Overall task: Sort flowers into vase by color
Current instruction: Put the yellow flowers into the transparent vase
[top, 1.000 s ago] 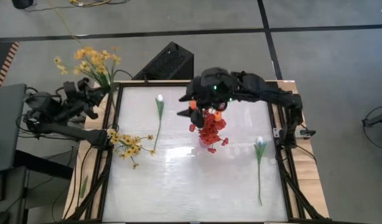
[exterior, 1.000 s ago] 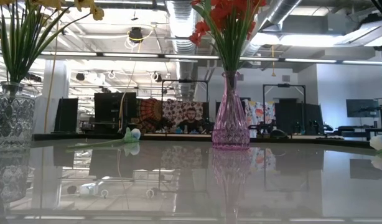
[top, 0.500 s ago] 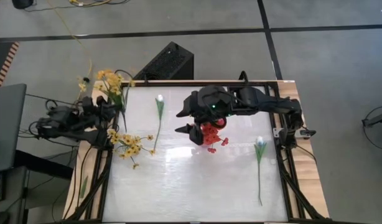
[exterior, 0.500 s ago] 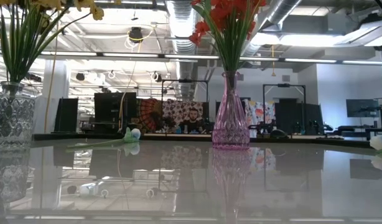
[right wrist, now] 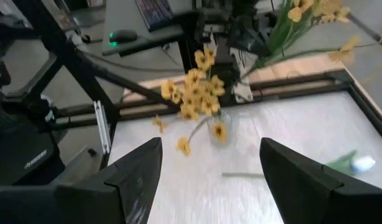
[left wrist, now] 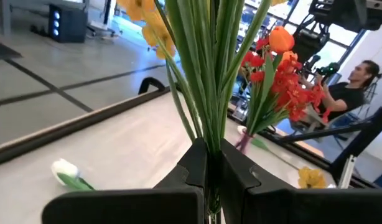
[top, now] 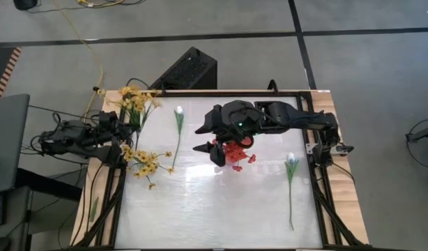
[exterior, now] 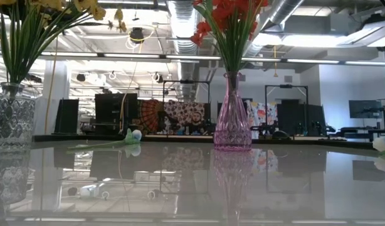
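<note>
We see a yellow spray [top: 134, 101] pinched by its green stems in the left tool [left wrist: 211, 180] at the desk's [top: 221, 209] far left corner. The right tool [right wrist: 209, 168], spread wide, hovers mid-desk over the red flowers [top: 235, 153] in the pink vase [exterior: 232, 116].

yellow sprays, held: a bunch of yellow blossom sprays [top: 133, 100] on green stems, pinched between shut dark fingers at the table's far left edge.
yellow sprays, in vase: a second yellow bunch [top: 146, 162] stands at the left edge.
red sprays: red bunch [top: 236, 153] upright mid-table.
white tulips: one white tulip bud [top: 178, 111] lies far left of centre, another white tulip [top: 291, 160] lies right.
</note>
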`<action>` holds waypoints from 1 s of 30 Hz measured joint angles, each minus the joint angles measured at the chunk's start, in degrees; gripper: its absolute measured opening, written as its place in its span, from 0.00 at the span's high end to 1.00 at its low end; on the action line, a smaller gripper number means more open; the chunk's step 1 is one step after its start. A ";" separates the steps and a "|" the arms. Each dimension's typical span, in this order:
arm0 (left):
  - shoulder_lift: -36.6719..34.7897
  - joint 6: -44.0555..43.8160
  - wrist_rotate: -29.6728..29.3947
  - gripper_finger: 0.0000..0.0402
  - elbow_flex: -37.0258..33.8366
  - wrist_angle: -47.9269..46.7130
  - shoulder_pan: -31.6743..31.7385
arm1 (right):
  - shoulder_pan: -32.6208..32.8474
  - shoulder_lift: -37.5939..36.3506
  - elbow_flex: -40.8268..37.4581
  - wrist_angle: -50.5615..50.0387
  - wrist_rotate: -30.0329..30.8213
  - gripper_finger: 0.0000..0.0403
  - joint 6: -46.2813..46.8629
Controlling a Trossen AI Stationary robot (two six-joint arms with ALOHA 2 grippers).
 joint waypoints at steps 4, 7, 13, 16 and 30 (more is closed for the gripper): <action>0.00 0.89 1.66 1.00 -2.47 4.97 0.00 | 0.81 2.14 0.09 3.02 -0.02 0.26 0.10; 0.00 1.66 7.07 1.00 -6.72 10.22 0.00 | 1.88 4.21 -0.04 2.58 -0.09 0.26 0.30; 0.00 2.90 7.77 1.00 -11.02 12.65 -0.04 | 3.14 6.23 0.09 4.34 -0.09 0.26 0.55; 0.00 3.45 5.31 1.00 -10.89 12.74 -0.04 | 3.49 7.04 -0.03 6.13 -0.07 0.26 1.23; 0.24 9.61 6.37 1.00 5.16 16.85 0.00 | 2.30 17.26 -0.13 18.41 -3.49 0.26 0.54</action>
